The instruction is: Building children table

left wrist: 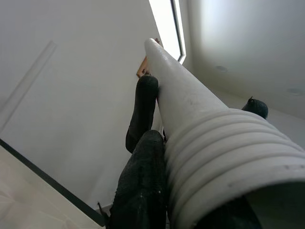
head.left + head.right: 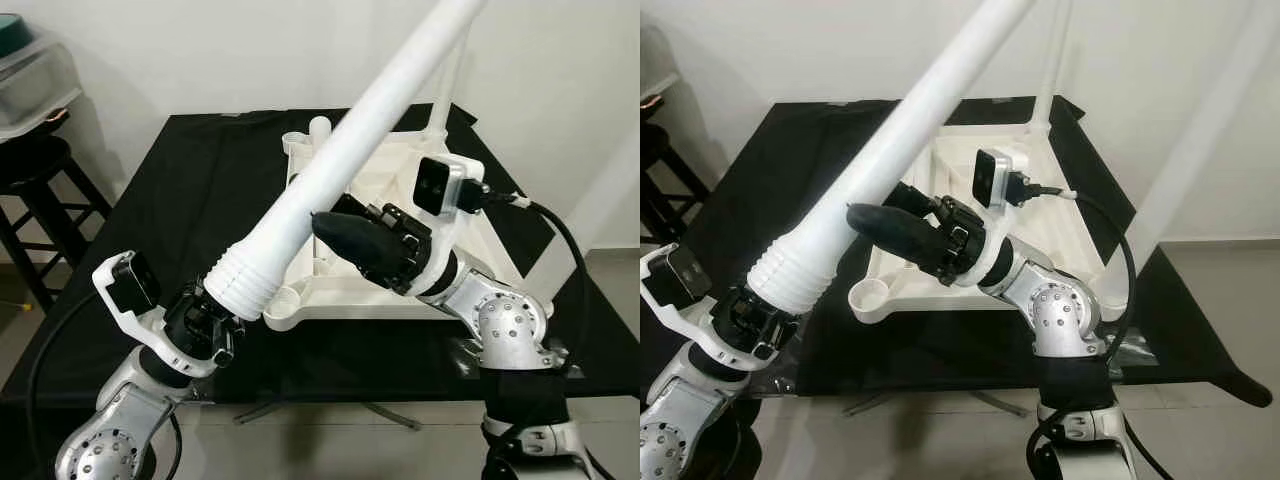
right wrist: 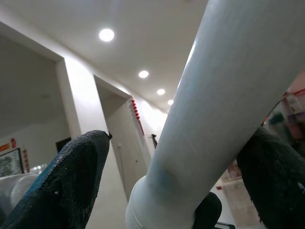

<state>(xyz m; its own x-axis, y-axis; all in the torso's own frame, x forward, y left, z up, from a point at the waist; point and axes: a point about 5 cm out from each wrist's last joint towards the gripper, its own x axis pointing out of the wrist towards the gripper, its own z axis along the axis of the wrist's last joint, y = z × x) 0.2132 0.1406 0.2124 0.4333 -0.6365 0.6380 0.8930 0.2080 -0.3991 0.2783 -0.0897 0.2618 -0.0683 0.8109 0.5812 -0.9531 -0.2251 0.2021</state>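
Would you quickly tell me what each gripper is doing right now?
Left gripper: shut on the white table leg, at its ribbed end.
Right gripper: open, its fingers either side of the leg's shaft.

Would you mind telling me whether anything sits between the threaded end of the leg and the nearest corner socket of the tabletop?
Nothing visible does. The left gripper holds the white table leg by its threaded end, well above the open corner socket of the upturned tabletop.
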